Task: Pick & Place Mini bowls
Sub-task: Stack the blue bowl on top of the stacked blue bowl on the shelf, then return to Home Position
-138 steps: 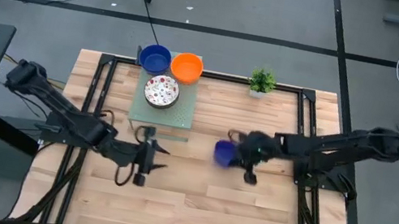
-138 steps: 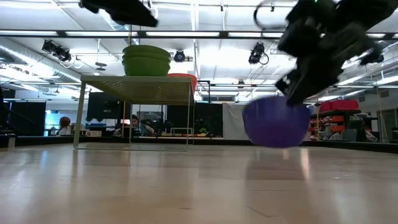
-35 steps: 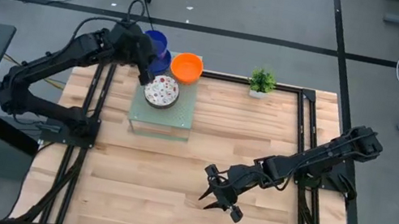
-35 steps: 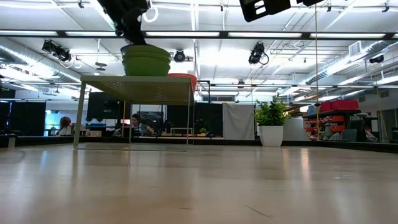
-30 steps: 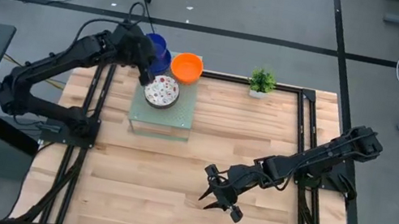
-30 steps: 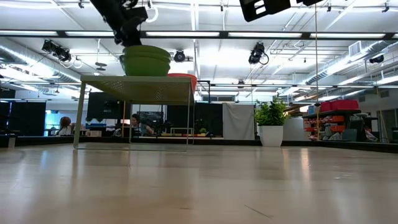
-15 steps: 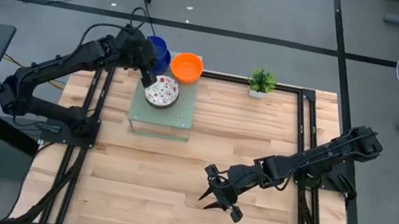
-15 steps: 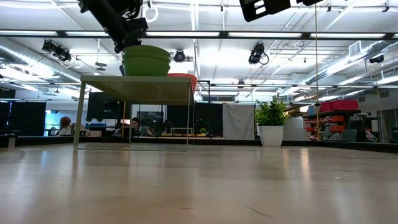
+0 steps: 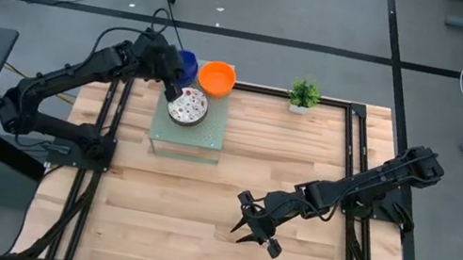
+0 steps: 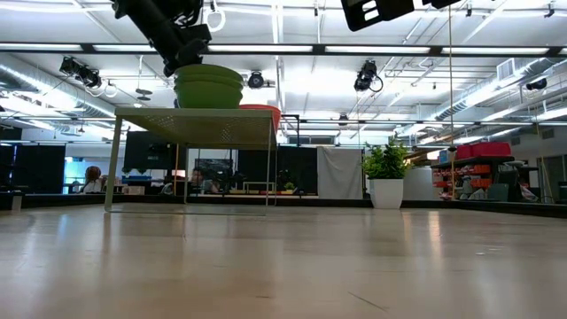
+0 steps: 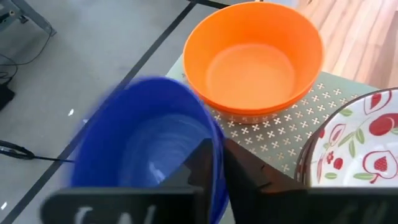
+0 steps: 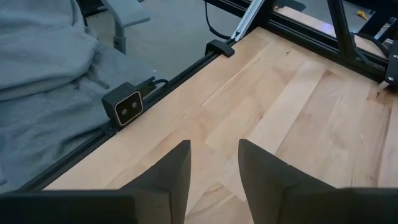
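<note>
A blue mini bowl (image 11: 143, 149) is over the far left corner of a pale green perforated stand (image 9: 187, 137), with my left gripper (image 9: 174, 77) shut on it. An orange mini bowl (image 9: 217, 77) rests by its base on the stand beside the blue one. So does a white mini bowl with red fruit prints (image 9: 188, 106), nearer to me. Whether the blue bowl rests on anything cannot be seen. My right gripper (image 9: 240, 218) hangs open over bare wood near the table's middle, with nothing between its fingers. My left gripper pinches the blue bowl's rim (image 11: 214, 134) on the side toward the patterned bowl. One finger (image 11: 199, 165) is inside the bowl and the other (image 11: 249, 177) outside its wall. The fingers slant down from the table's left. The bowl shows blurred, mouth up.
A small potted plant (image 9: 304, 93) stands at the far edge, right of the stand. Black frame rails (image 9: 355, 142) run along the table's sides. Bare wood lies between the stand and my right gripper. A small black camera (image 12: 127, 107) sits at the table's near edge.
My left gripper has moved up a little and across with the blue bowl toward the stand's far left corner. Less of the bowl shows past the gripper from above. My right arm has moved up and toward the table's near edge.
</note>
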Motion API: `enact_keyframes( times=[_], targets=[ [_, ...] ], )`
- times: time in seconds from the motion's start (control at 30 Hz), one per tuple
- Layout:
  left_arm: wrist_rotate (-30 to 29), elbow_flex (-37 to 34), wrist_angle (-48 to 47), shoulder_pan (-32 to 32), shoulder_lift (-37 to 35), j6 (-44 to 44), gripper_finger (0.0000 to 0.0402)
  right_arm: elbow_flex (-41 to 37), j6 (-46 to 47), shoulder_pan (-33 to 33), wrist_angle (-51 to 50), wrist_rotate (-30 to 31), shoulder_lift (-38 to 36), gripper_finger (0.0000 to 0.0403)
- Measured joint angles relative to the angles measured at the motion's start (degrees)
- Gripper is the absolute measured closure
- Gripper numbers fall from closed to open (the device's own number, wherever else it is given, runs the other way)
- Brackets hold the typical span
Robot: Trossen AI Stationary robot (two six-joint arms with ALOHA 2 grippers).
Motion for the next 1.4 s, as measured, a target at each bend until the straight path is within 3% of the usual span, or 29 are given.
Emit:
enact_keyframes(
  times=[0.23,0.4,0.57,0.77,0.87,1.07,1.27,1.4],
  targets=[
    [0.72,0.0,-0.01,-0.02,0.0,-0.33,0.0301,0.0,0.01,0.0,-0.02,0.0,0.0,0.0269],
    [1.27,1.85,-0.92,-0.11,-0.77,-1.12,0.0286,0.0,0.0,0.0,-0.08,0.0,0.0,0.0269],
    [1.26,3.86,-1.01,-0.07,-3.27,-1.25,0.0307,0.0,0.0,0.0,-0.54,0.0,0.0,0.0269],
    [1.23,3.2,-3.36,-0.07,-10.18,-0.33,0.0369,0.0,0.02,0.0,-2.52,0.0,0.02,0.0269],
    [1.25,0.03,-3.56,-0.07,-15.04,-0.31,0.0395,-0.59,0.02,-0.3,-3.12,0.0,0.02,0.0269],
    [2.46,-11.73,-1.15,-0.27,-27.32,-3.21,0.039,-8.64,3.12,-5.06,4.55,0.92,-2.39,0.0271],
    [10.06,-23.34,1.7,-1.82,-39.4,-8.02,0.0398,-18.62,12.33,-13.64,14.95,5.61,-13.61,0.0295],
    [11.77,-29.56,6.62,-3.42,-45.92,-11.68,0.039,-25.32,17.69,-18.94,17.19,8.79,-24.51,0.0319]
  ],
)
